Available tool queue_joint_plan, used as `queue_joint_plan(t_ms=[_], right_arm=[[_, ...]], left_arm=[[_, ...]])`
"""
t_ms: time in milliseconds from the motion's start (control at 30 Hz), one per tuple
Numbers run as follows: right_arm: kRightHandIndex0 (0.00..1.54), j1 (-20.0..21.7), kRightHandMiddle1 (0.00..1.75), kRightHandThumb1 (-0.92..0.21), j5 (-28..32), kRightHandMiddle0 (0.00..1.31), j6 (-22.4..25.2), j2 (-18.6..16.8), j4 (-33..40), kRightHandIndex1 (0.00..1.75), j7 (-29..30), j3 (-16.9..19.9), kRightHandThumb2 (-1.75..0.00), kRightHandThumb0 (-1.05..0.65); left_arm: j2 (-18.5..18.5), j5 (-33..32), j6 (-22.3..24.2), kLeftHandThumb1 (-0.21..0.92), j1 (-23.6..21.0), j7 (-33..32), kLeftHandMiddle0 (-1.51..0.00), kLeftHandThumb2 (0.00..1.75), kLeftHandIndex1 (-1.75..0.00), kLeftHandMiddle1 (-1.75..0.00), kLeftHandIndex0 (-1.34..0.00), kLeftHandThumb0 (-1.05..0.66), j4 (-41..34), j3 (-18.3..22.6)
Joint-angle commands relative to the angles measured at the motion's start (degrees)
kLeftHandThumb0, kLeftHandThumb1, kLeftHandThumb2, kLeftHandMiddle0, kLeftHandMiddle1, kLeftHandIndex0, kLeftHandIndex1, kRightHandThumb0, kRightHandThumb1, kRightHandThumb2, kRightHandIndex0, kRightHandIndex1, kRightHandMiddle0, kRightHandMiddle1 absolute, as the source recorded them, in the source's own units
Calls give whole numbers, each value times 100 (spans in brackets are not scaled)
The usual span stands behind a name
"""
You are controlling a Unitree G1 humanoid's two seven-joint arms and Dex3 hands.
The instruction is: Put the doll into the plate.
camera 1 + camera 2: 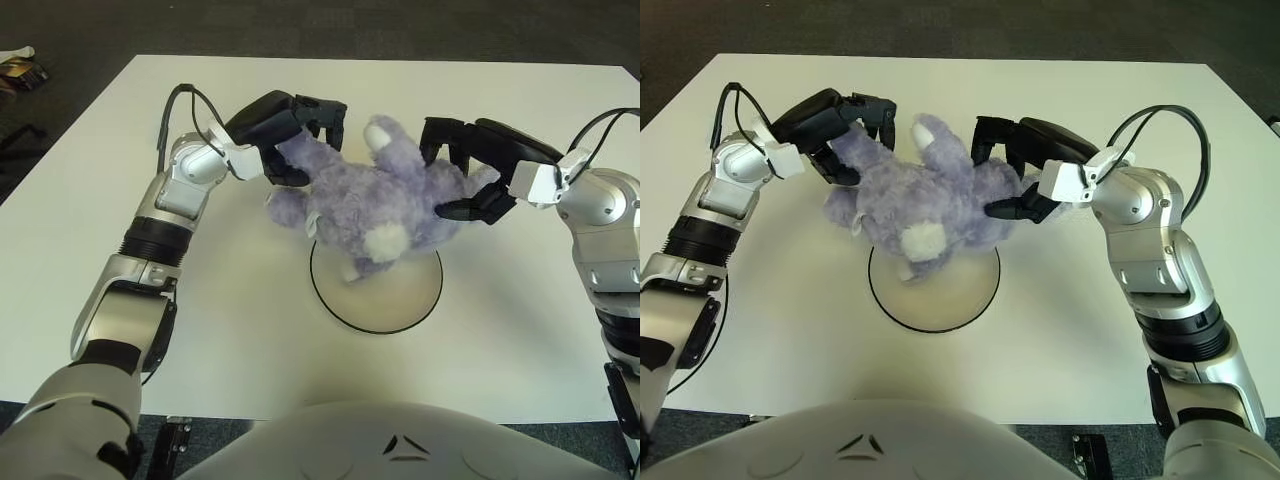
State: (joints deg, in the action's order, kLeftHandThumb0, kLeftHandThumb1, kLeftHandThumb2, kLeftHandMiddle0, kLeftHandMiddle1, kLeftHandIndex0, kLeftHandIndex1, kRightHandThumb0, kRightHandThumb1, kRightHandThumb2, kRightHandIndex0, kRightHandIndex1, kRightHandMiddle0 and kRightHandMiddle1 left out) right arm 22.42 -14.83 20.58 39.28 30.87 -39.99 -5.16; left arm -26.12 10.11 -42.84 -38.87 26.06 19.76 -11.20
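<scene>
A fluffy purple doll (365, 195) with a white patch hangs between my two hands, above the far edge of a round white plate (400, 300) with a dark rim. My left hand (297, 135) is curled around the doll's left end, and my right hand (462, 172) clasps its right end. One of the doll's feet dangles over the plate; I cannot tell whether it touches. In the right eye view the doll (925, 200) covers the far rim of the plate (945, 295).
The white table (250, 330) spreads wide around the plate. Dark carpet lies beyond its far edge, with a small object (20, 68) on the floor at the far left. My torso fills the bottom edge.
</scene>
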Motion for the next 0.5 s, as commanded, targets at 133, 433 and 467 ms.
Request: queue_joint_plan(t_ms=[133,433,467], right_arm=[[21,70,138,-20,286,7,545,-162,160,129,18,135,-105,-52],[18,-3,135,-21,408,5,446,-171,114,120,92,189,-102,-60],[18,-4,135,-22,409,4,428,-164,109,119,94,187,-101,-60]], left_arm=[[58,-169,-73,36,-11,36,-56,119,-164,-163,-49,-1,84,53],[63,-305,-127,47,-54,186,-46,104,-161,-159,-50,-1,172,28],[64,-310,-126,47,-55,196,-46,103,-161,-159,-50,-1,176,30]])
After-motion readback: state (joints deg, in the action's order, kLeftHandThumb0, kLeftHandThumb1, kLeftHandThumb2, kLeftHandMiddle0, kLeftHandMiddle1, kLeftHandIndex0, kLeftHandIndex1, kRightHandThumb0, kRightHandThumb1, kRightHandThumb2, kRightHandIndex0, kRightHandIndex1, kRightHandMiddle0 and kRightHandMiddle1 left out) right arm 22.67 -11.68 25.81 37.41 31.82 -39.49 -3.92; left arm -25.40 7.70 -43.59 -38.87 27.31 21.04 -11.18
